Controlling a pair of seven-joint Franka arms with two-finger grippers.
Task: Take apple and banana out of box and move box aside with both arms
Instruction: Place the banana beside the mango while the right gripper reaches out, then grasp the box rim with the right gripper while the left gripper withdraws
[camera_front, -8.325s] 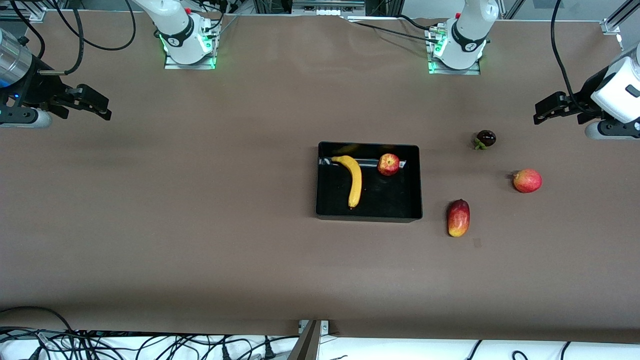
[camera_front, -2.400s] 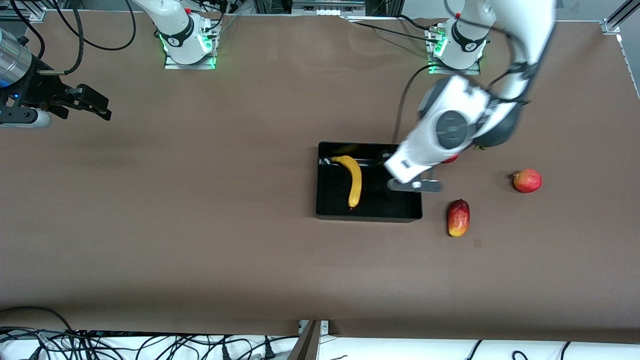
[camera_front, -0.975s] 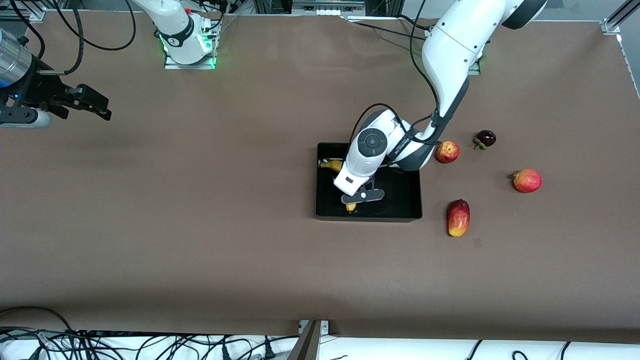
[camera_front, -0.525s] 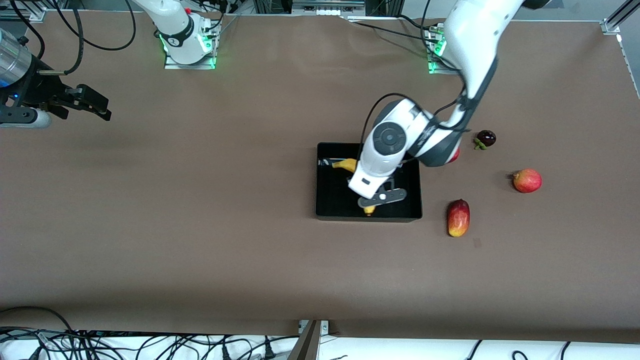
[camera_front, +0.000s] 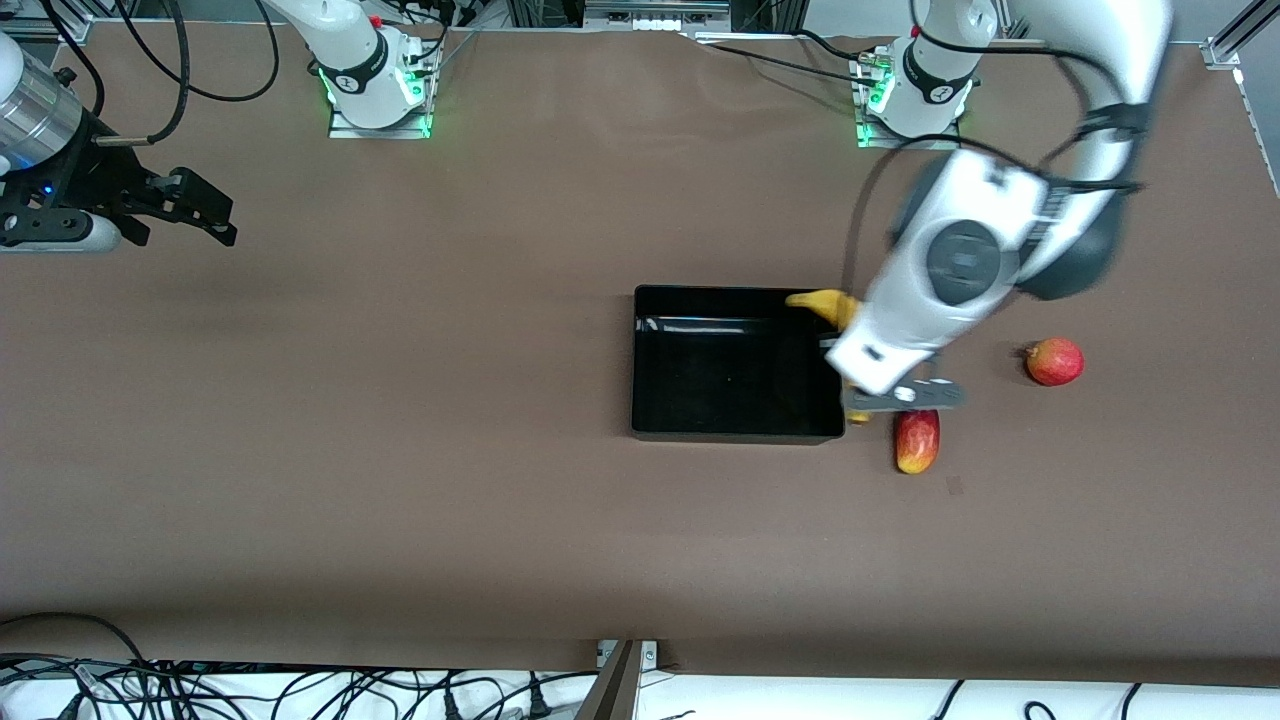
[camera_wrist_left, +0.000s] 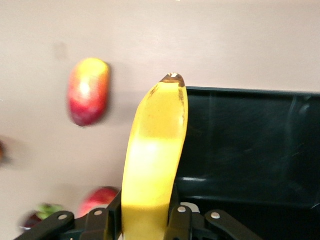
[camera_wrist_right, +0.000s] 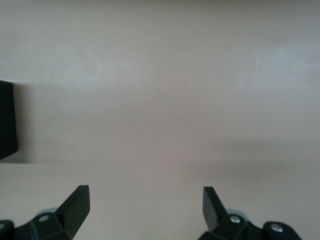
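Your left gripper (camera_wrist_left: 145, 220) is clamped on the banana (camera_wrist_left: 152, 165), pinching it around the middle so the long curved body sticks out ahead of the wrist. In the front view the fruit hangs over the box's (camera_front: 650, 360) wall at the left arm's end, right of the frame's centre, with both its yellow ends (camera_front: 822, 303) peeking out from under the white wrist. That position suits a carry out of the box toward open table, which is how I read the step.

The box sits at mid-frame with nothing visible inside it. I cannot find the apple in the front view; the red fruit low in the left wrist view may be it, though I cannot be sure. The mango (camera_front: 917, 441) lies just below your wrist in the frame, so mind it when you set down.

The banana looks bright yellow, smooth, with a brown tip.

Your right gripper (camera_front: 205, 205) waits at the upper left of the frame, fingers (camera_wrist_right: 75, 205) spread wide and holding nothing.
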